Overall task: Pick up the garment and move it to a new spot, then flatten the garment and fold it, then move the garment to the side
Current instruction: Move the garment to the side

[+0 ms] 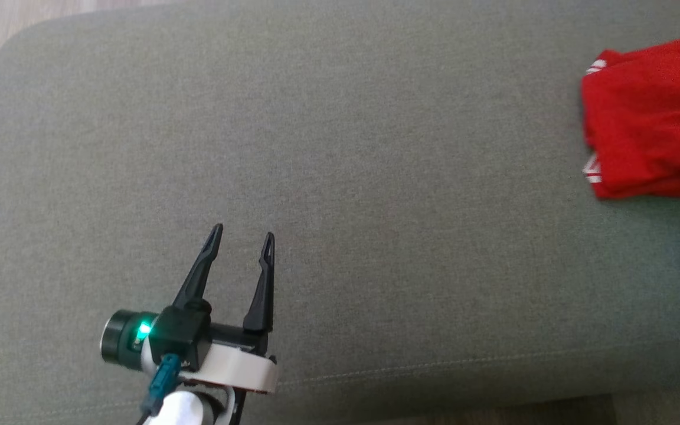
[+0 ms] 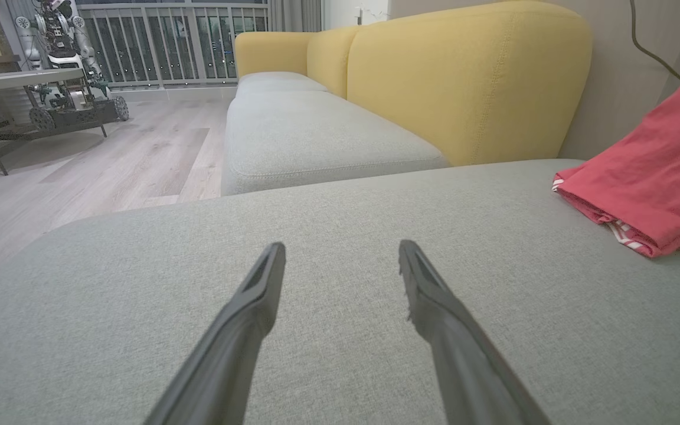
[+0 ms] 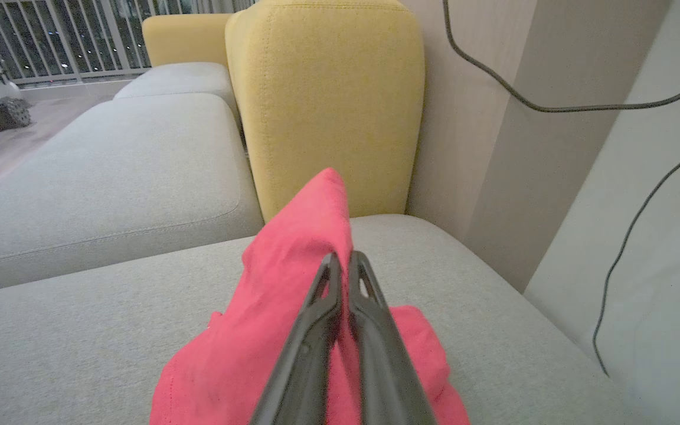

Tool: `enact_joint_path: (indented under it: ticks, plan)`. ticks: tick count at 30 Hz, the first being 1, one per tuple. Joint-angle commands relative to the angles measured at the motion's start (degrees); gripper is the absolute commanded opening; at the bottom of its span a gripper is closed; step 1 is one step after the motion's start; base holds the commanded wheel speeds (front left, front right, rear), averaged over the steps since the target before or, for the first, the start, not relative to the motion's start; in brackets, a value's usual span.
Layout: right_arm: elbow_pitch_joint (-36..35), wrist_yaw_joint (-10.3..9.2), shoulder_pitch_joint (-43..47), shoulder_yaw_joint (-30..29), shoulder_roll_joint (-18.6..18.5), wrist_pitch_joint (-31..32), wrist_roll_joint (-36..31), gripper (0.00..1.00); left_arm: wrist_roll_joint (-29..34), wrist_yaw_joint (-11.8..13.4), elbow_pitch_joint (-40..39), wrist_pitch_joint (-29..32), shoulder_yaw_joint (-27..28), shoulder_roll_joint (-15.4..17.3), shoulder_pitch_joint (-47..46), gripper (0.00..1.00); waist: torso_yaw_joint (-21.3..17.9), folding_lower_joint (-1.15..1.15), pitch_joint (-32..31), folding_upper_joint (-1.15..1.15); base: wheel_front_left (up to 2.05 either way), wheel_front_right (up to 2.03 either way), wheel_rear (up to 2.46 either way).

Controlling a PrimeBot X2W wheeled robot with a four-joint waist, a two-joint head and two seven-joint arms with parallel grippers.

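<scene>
From the head view, a wide grey sofa cushion (image 1: 375,177) is taking up most of the picture. The left gripper (image 1: 243,232) is hovering over the cushion's lower left part, its two dark fingers pointing up the picture with the jaws standing well apart and nothing between them. The red garment (image 1: 653,141) is lying folded at the far right edge of the cushion, well apart from that gripper, with white striped trim showing at two of its corners and its right part running out of the picture. From the left wrist view, the same open fingers are reaching out low over the grey fabric, and the garment is sitting off to the right in a layered stack. A yellow backrest (image 2: 470,77) is rising behind the cushion, and a pale wooden floor (image 2: 110,159) is stretching away on the left. From the right wrist view, the right gripper (image 3: 346,256) is pointing toward the backrest with its jaws pressed together on the garment. The red cloth is rising in a peak at the fingertips and draping down onto the cushion on both sides. A dark cable (image 3: 641,106) is hanging across the wall (image 3: 659,248) on the right.
</scene>
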Motion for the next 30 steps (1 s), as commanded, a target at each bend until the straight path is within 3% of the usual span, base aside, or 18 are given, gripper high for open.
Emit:
enact_joint_path:
  ticks: [1,3,4,5,10,16,22,30]
  plan:
    - [-3.98,-0.02,-0.02,-1.39,-0.97,1.66,-1.97,0.0,0.26,-0.28,-2.07,-0.35,1.58,-0.24,-2.22,1.0,0.23,0.0,0.73,0.0,0.0,0.0,0.0]
    - [-6.1,-0.02,0.83,-4.29,0.36,3.75,-3.84,0.04,0.08,-0.39,-1.96,-0.35,1.5,-0.24,-2.54,1.0,0.49,0.0,1.13,0.0,0.0,0.0,0.0]
    - [-7.16,-0.02,1.36,-5.88,0.84,4.57,-5.31,0.96,-0.02,-0.46,-1.89,-0.35,1.44,-0.24,-2.72,1.0,0.69,0.0,1.27,0.0,0.0,0.0,0.0]
    - [-8.47,-0.02,1.8,-7.62,1.31,4.77,-6.98,1.0,-0.13,-0.5,-1.78,-0.35,1.37,-0.24,-2.91,1.0,0.96,0.0,1.35,0.0,0.0,0.0,0.0]
    - [-14.34,-0.02,3.85,-11.32,5.32,4.25,-14.18,1.0,-0.95,-0.07,-1.7,-0.35,1.57,-0.24,-3.19,1.0,1.88,0.0,0.68,0.0,0.0,0.0,0.0]
    - [-19.93,-0.02,8.15,-6.66,13.4,2.21,-16.51,1.0,-3.23,0.77,-2.01,-0.35,2.79,-0.24,-1.74,1.0,2.64,0.0,-2.27,0.0,0.0,0.0,0.0]
    - [-19.22,-0.02,16.12,3.04,15.7,-1.81,-10.08,1.0,-5.49,2.94,-1.53,-0.35,3.76,-0.24,-0.11,1.0,4.45,0.0,-5.7,0.0,0.0,0.0,0.0]
    - [-17.72,-0.02,25.81,20.68,15.81,-11.18,5.44,1.0,-9.85,5.1,-2.96,-0.35,5.98,-0.24,1.9,1.0,6.53,0.0,-9.75,0.0,0.0,0.0,0.0]
